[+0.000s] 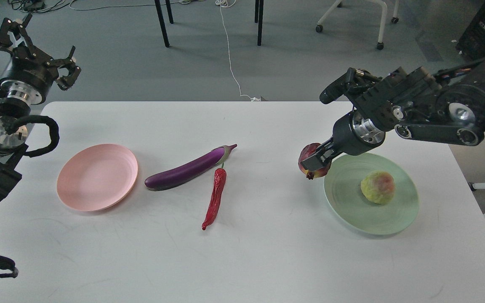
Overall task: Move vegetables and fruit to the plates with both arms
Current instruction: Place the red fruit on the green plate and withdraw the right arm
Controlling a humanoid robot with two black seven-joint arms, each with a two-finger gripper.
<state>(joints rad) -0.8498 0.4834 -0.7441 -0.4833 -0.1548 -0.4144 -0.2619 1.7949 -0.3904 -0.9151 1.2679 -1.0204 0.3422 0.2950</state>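
Observation:
My right gripper (316,162) is shut on the dark red fruit (308,160) and holds it in the air just left of the pale green plate (352,214). The yellow-green fruit (377,187) with a pink blush lies on that plate. The purple eggplant (190,168) and the red chili pepper (214,198) lie side by side on the table's middle. The pale pink plate (96,176) is bare, at the left. My left gripper (36,42) is open and raised past the table's far left corner.
The white table (242,261) ends close behind the right arm and right of the green plate. Black table legs (161,23) and a white chair base (350,17) stand on the grey floor behind. My left arm's cable loop (40,134) hangs over the left edge.

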